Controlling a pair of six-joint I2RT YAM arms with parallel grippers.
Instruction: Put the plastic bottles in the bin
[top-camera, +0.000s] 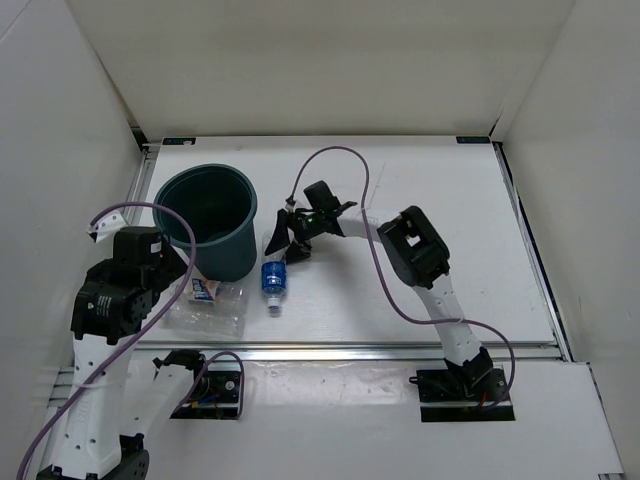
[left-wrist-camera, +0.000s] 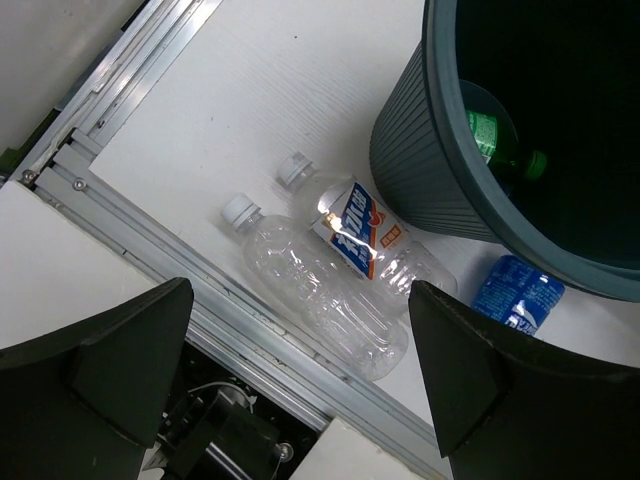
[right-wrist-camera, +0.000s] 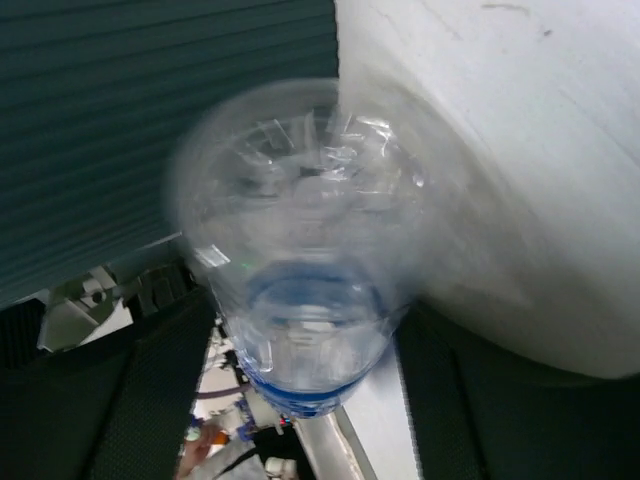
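Just right of the round dark teal plastic bin (top-camera: 205, 215), the small clear plastic bottle with the blue label (top-camera: 274, 280) lay on the white table (top-camera: 430, 180). Its long axis ran near to far, cap toward the near edge and base toward the right gripper (top-camera: 286, 243). That gripper's fingers (right-wrist-camera: 130, 400) flanked the base on both sides in the blurred right wrist view, but I could not tell whether they pressed it or only bracketed it. I judged the right arm the nearer one for this bottle. The bin's rim lay up and to the left of it, and bare table to the right gave room to swing.

The left gripper (left-wrist-camera: 300, 300) hung with fingers spread wide above two larger clear plastic bottles (left-wrist-camera: 340, 300). One carried a white-and-blue label, and they lay side by side, caps pointing left, close to the near aluminium rail (left-wrist-camera: 140, 235). A green plastic bottle (left-wrist-camera: 492, 135) was already inside the bin.
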